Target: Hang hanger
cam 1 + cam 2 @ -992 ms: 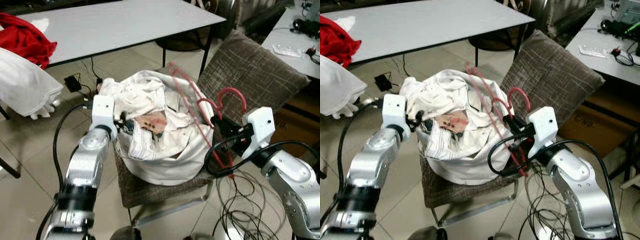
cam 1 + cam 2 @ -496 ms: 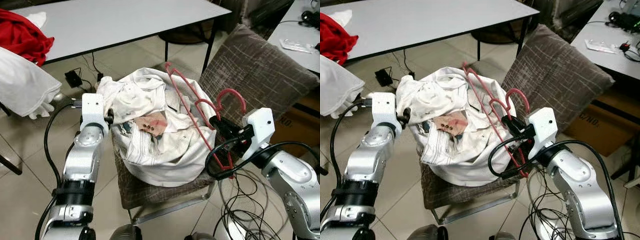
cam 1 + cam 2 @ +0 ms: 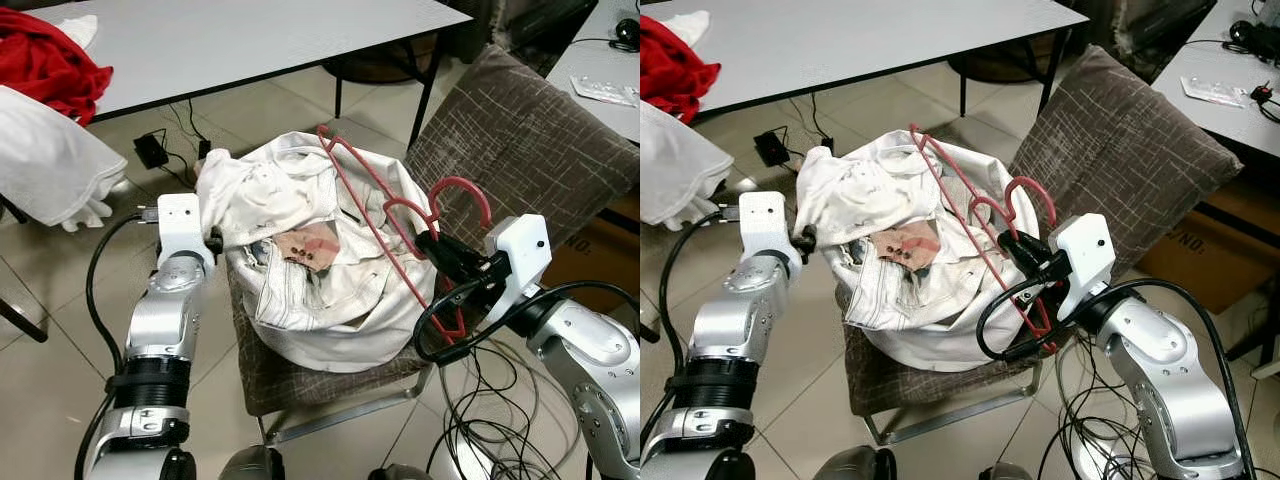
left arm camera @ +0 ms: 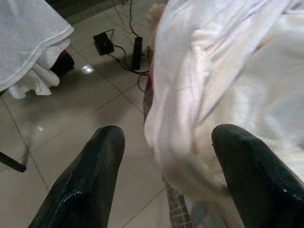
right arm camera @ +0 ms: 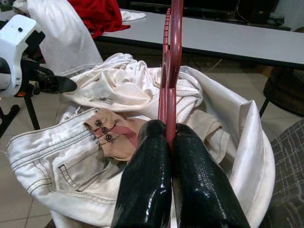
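The red plastic hanger [image 3: 395,215] is held tilted above a heap of cream-white clothes [image 3: 320,270] piled on a brown woven-fabric chair [image 3: 520,150], hook toward the backrest. The right gripper [image 5: 170,142] pinches the hanger's bar, fingers closed tight around it. The left gripper [image 4: 166,156] sits spread wide at the heap's left edge, possibly brushing a fold. Behind stands a grey table [image 3: 250,40].

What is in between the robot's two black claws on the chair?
In the left eye view, a heap of white clothes lies between the left tool and the right tool, which pinches the red plastic hanger.
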Available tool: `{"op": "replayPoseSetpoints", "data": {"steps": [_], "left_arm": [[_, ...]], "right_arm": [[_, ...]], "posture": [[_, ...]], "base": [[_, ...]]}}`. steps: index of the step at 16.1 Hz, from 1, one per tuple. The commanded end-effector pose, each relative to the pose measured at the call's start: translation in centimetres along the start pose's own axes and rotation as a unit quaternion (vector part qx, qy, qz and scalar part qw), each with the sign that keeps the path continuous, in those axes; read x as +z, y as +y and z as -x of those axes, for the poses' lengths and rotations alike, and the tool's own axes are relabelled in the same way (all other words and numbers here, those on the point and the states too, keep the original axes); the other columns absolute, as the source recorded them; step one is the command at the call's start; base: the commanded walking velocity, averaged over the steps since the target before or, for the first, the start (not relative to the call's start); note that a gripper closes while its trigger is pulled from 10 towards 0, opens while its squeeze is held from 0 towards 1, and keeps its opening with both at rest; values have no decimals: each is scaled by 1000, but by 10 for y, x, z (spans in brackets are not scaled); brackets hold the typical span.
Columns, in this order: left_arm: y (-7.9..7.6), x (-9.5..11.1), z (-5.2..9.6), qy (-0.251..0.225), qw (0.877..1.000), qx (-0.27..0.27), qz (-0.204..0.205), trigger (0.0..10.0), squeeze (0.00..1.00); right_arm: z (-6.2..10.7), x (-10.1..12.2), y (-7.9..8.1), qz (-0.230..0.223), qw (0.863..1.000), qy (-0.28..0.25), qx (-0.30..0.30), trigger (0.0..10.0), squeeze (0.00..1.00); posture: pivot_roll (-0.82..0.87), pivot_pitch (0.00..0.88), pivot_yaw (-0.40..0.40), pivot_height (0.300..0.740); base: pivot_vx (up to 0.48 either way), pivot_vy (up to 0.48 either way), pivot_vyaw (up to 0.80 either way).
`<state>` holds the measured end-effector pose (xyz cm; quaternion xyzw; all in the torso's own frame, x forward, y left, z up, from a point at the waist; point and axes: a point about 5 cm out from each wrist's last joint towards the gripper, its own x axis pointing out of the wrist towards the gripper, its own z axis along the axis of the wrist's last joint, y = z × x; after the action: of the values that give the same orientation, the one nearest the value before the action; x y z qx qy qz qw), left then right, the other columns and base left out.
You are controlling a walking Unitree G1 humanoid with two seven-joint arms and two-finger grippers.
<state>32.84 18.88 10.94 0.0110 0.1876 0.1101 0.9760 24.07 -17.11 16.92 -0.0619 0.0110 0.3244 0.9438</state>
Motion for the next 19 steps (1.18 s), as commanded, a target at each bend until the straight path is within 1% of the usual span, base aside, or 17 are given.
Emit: {"op": "replayPoseSetpoints", "data": {"steps": [1,2,3,6,7,8,9,10,11,12,13,14,15,16,17,19], "left_arm": [[0,-5,0,11,1000,2,13,10000,0],[0,-7,-1,15,1000,1,23,10000,0],[-2,-8,-4,19,999,-11,41,10000,0],[-2,-6,-8,22,999,-10,45,10000,0],[-1,-6,-8,26,998,-7,48,4941,0],[0,-6,-7,27,998,-6,53,3098,0],[1,-7,-8,26,998,-7,55,2706,0],[1,-8,-9,25,998,-7,56,2706,0],[-1,-7,-11,25,997,-19,66,3843,0],[-3,-6,-12,26,997,-24,65,4118,0],[-3,-5,-13,26,997,-25,65,4118,0],[-3,-4,-14,24,997,-26,64,3608,0],[-3,-3,-15,23,997,-27,63,2510,0],[-2,-2,-16,21,998,-27,61,549,0],[-2,-2,-16,20,998,-27,59,0,0],[-3,-3,-17,22,998,-27,58,0,0]], "right_arm": [[2,6,-1,11,1000,-9,8,10000,0],[1,6,-1,11,1000,-10,8,10000,0],[1,6,-1,11,1000,-11,10,10000,0],[0,6,0,12,1000,-10,16,10000,0],[0,6,0,12,1000,-9,16,10000,0],[1,6,0,12,1000,-9,15,10000,0],[1,6,-1,12,1000,-9,15,10000,0],[1,6,-1,12,1000,-10,16,10000,0],[0,6,-1,14,1000,-9,19,10000,0],[0,6,-1,16,1000,-8,20,10000,0],[0,6,-1,16,1000,-8,21,10000,0],[0,6,-1,17,1000,-8,22,10000,0],[0,6,-1,18,1000,-8,23,10000,0],[0,6,-1,18,1000,-8,23,10000,0],[1,6,-1,19,1000,-7,24,10000,0],[1,6,-1,21,999,-6,25,10000,0]], "posture": [[-96,45,7,740],[-96,46,6,740],[-95,44,4,740],[-96,44,5,740],[-96,43,7,740],[-97,42,6,740],[-98,41,7,740],[-98,41,7,740],[-98,38,6,740],[-100,36,6,740],[-100,36,5,740],[-102,33,5,740],[-104,32,5,740],[-105,30,5,740],[-106,30,6,740],[-106,27,5,740]], "base": [[0,0,0],[0,0,0],[0,0,0],[0,0,0],[0,0,0],[0,0,0],[0,0,0],[0,0,0],[0,0,0],[0,0,0],[0,0,0],[0,0,0],[0,0,0],[0,0,0],[0,0,0],[0,0,0]]}}
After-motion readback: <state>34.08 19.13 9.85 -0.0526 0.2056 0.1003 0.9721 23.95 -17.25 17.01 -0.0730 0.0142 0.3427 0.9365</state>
